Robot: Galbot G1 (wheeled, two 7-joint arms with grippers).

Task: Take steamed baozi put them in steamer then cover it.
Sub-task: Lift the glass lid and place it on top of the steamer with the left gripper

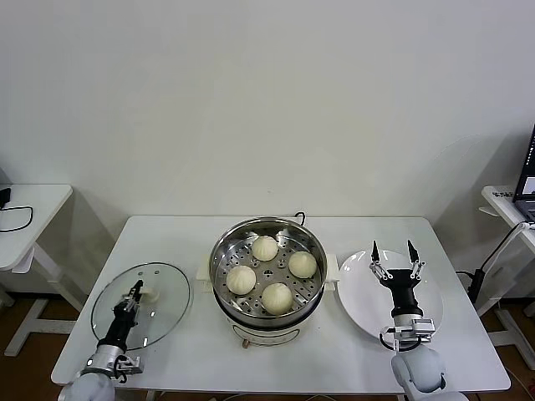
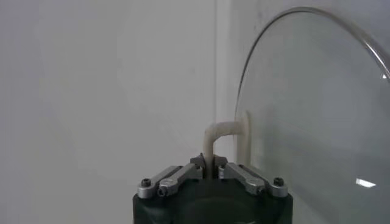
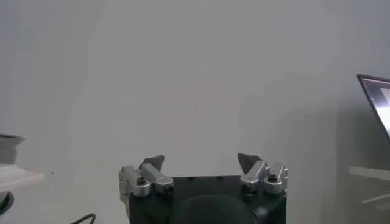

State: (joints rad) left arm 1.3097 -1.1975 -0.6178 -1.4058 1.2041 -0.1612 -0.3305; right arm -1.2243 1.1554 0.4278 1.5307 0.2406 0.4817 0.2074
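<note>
At lower left of the head view, the round clear glass cover (image 1: 142, 304) is gripped by its white handle (image 2: 222, 137) in the clenched left gripper (image 1: 134, 295), ready for covering. Four cream-white steamed baozi (image 1: 242, 279) are seated in the shiny steel steamer (image 1: 267, 269), while the right gripper (image 1: 394, 255) is held spread above the white plate (image 1: 361, 301).

Your left gripper (image 1: 132, 296) is sitting low on your left side, with its jaws squeezing tight together. Your right gripper (image 1: 392, 251) is hanging on your right side, pointing away from you, with its jaws spreading wide apart.

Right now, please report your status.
Left pincer shut on glass lid handle. Right pincer open over plate. Four baozi in steamer, uncovered.
</note>
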